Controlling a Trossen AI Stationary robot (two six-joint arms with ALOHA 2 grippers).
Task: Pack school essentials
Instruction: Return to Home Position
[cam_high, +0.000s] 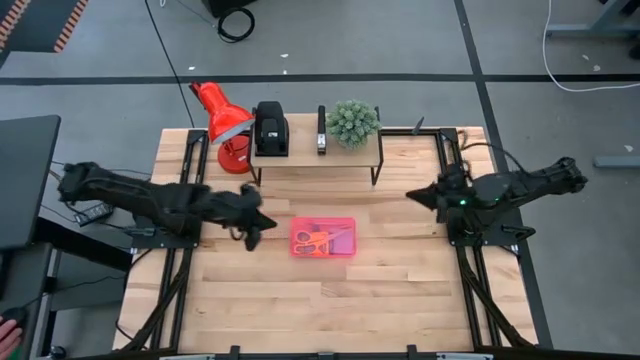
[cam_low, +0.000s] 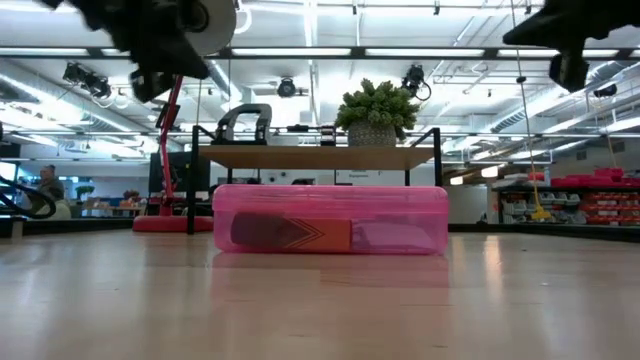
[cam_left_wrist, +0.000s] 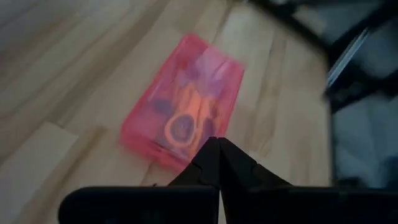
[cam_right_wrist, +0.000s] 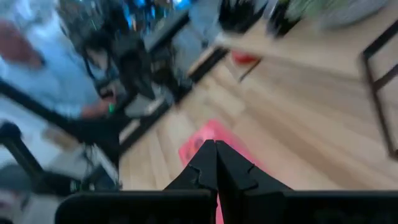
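bare table (cam_high: 300, 310) surrounds the pink box (cam_high: 323, 239), while shelf (cam_high: 303, 152), plant (cam_high: 353, 122) and red lamp (cam_high: 215, 108) block the far edge.

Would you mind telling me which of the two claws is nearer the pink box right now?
The left claw: it hangs just beside the pink supply box, while the right claw is clearly farther off, nearer the shelf.

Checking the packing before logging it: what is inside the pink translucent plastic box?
Through the lid of the pink translucent plastic box show orange-handled scissors and a pale lavender flat item. Whatever lies beneath them is covered and cannot be identified.
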